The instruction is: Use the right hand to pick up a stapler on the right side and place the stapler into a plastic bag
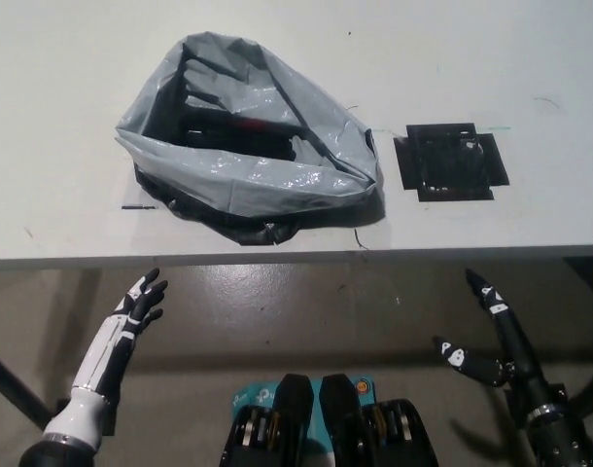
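The task looks to be at its tail end. The black square mark (450, 161), at about 2 o'clock on the white table (63, 78), carries no stapler that I can make out. The grey plastic bag (267, 175) lies at about 11 o'clock with its mouth gaping upward. Inside it sit dark shapes, one with a red strip (246, 126) - most likely the stapler, though the folds hide too much to be sure.

The black right hand (496, 336) hangs at 5 o'clock, below the table's near edge and well apart from both bag and mark. Its fingers (486, 292) are spread wide, thumb splayed toward 9 o'clock, and they hold and touch nothing. The white left hand (139, 304) rests at 7 o'clock, also below the edge, with its fingers straight and only slightly apart - empty too.

If the stapler is indeed in the bag, the next move calls for little beyond keeping the right arm clear of the table edge. If it is not, the hand must rise over the edge toward 1 o'clock and find it first.
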